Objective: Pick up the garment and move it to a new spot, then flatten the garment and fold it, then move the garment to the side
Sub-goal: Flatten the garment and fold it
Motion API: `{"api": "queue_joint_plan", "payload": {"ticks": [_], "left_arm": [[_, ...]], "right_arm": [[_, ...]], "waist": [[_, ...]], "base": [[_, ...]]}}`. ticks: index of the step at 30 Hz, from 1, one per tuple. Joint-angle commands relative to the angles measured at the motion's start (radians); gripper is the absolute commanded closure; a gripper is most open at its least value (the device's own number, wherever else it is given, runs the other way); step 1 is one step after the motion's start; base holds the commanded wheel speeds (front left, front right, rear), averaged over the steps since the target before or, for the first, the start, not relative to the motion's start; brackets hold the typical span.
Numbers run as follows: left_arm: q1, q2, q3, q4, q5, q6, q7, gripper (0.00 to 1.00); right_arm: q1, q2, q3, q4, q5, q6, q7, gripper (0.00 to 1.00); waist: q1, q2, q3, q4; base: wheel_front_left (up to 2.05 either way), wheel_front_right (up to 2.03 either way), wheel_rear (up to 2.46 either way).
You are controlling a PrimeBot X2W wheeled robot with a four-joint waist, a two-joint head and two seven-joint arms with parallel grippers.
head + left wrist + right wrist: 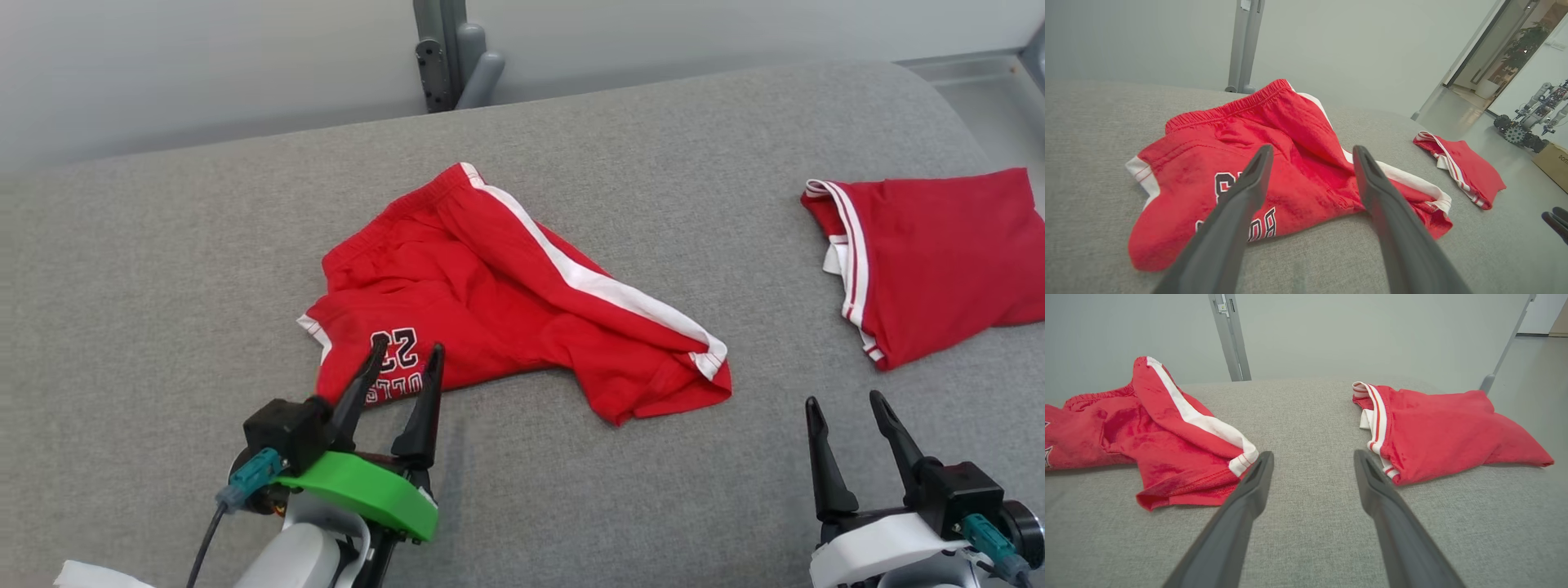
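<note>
Forward, the left arm (304, 557) points parted jaws at the shorts (506, 302).

Robotics lab: another wheeled robot (1529, 120), cardboard box (1553, 163)

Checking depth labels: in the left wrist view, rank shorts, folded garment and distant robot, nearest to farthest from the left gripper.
1. The shorts, right at the tips of the left gripper.
2. The folded garment, off to the right.
3. The distant robot, far right, well beyond.
</note>
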Motion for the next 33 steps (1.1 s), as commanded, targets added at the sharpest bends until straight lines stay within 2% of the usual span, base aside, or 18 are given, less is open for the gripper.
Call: {"api": "queue_joint_plan", "payload": {"ticks": [1,3,6,12,21,22,23,29,33], "left_arm": [[0.016,-0.004,0.028,0.022,0.015,-0.011,-0.002,0.00],[0.015,-0.001,0.046,0.086,0.026,-0.019,-0.001,0.00],[-0.034,-0.016,0.074,0.197,-0.028,-0.034,0.029,0.00],[-0.133,-0.029,0.108,0.375,-0.118,-0.100,0.122,0.00],[-0.206,-0.020,0.074,0.549,-0.158,-0.151,0.277,0.00],[-0.208,-0.024,0.067,0.564,-0.167,-0.158,0.293,0.30],[-0.208,-0.033,0.057,0.574,-0.187,-0.170,0.314,1.00],[-0.188,-0.036,0.011,0.532,-0.210,-0.182,0.341,1.00],[-0.137,-0.039,-0.035,0.420,-0.252,-0.183,0.363,1.00]], "right_arm": [[0.006,-0.003,0.006,0.000,-0.004,-0.001,-0.003,0.00],[-0.001,-0.003,0.016,0.004,-0.007,-0.001,-0.003,0.00],[-0.009,-0.003,0.025,0.007,-0.009,-0.001,-0.003,0.00],[-0.008,-0.003,0.044,0.015,-0.008,-0.001,-0.003,0.00],[-0.012,-0.003,0.048,0.025,0.000,-0.001,-0.003,0.00],[-0.013,-0.003,0.048,0.026,0.001,-0.001,-0.003,0.00],[-0.015,-0.003,0.047,0.028,0.002,-0.001,-0.003,0.00],[-0.014,-0.003,0.040,0.031,0.005,-0.001,-0.003,0.00],[-0.013,-0.003,0.038,0.032,0.009,-0.001,-0.003,0.00]], "waist": [[0.0000,0.0049,-0.037,0.047],[0.0000,0.0049,-0.036,0.050],[0.0000,0.0049,-0.031,0.048],[0.0000,0.0049,-0.016,0.026],[0.0000,0.0049,0.001,0.004],[0.0000,0.0049,0.002,0.003],[0.0000,0.0049,0.005,0.002],[0.0000,0.0049,0.006,0.008],[0.0000,0.0049,0.007,0.013]], "base": [[0.00,0.00,0.00],[0.00,0.00,0.00],[0.00,0.00,0.00],[0.00,0.00,0.00],[0.00,0.00,0.00],[0.00,0.00,0.00],[0.00,0.00,0.00],[0.00,0.00,0.00],[0.00,0.00,0.00]]}}
